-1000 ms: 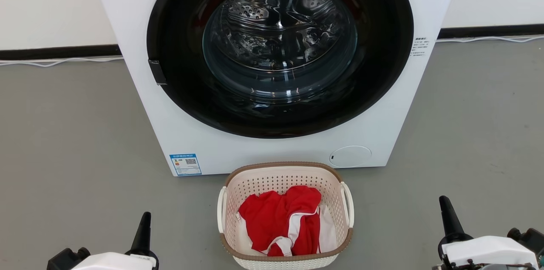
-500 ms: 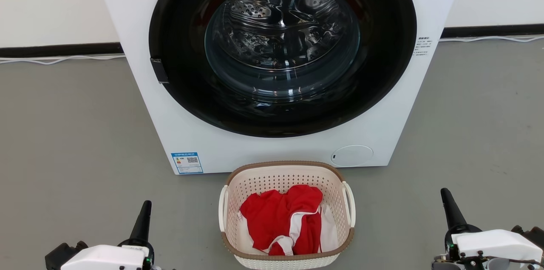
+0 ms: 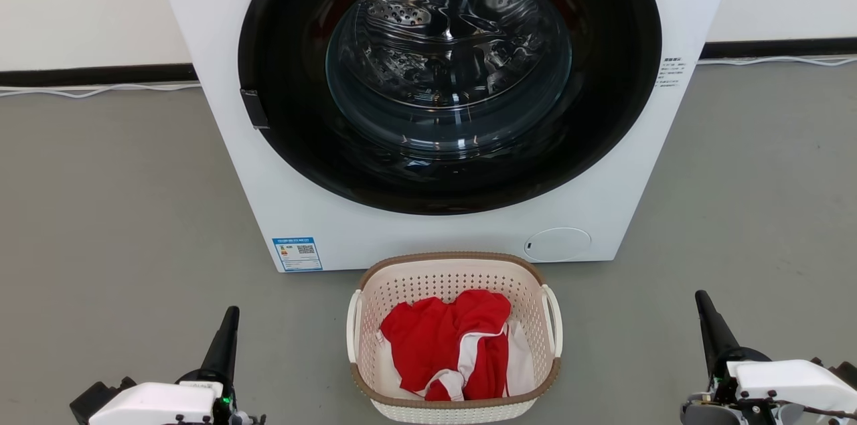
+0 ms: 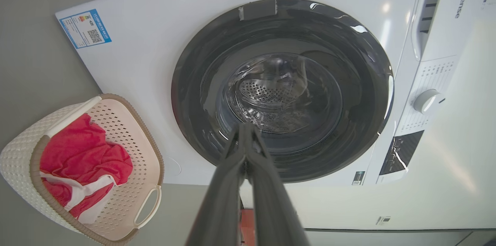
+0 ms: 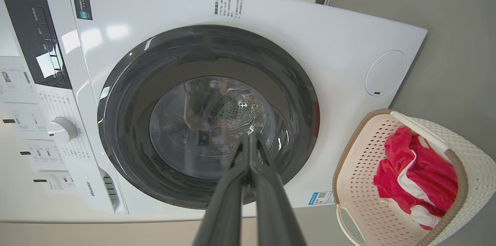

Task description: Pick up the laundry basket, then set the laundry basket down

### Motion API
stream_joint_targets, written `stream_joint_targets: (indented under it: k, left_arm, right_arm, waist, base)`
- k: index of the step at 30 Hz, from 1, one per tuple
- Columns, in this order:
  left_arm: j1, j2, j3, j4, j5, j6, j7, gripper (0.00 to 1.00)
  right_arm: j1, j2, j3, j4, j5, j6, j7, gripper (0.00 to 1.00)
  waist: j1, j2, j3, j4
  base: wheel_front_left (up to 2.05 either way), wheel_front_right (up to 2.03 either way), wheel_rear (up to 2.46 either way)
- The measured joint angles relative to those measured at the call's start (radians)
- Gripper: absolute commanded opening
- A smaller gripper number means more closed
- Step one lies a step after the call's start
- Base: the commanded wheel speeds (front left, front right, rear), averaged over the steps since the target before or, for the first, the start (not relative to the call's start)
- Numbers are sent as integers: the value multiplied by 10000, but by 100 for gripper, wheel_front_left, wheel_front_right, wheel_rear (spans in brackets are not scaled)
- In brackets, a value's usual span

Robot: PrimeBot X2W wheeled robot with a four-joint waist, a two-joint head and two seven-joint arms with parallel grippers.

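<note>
You've got the cream-white perforated plastic laundry basket (image 3: 445, 256), brown-rimmed, on the grey floor (image 3: 100, 211) just before the white front-load washer (image 3: 415, 237), with red-and-white cloth (image 3: 435, 345) inside. The left gripper (image 3: 231, 312) and right gripper (image 3: 700, 296) flank it, apart, jaws closed and empty.

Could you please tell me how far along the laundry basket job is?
Nothing looks done: the laundry basket sits on the floor before the washer, red clothing inside. In hand: the left end effector and right end effector flank it, both shut, touching neither handle. Left: grasp, lift, set down.
</note>
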Motion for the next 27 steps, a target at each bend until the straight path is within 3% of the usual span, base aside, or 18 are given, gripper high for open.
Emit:
stream_joint_targets:
  k: [15,27]
  left_arm:
    - [-189,12,33,-293,-1584,-138,437,0]
    - [-189,12,35,-313,-1628,-161,437,0]
  right_arm:
    - [-22,33,-73,-257,1875,0,422,0]
    - [-28,35,-77,-261,1889,0,422,0]
  waist:
    - [0,0,39,68]
    - [0,0,39,68]
  base:
    - [0,0,0]
    - [0,0,0]
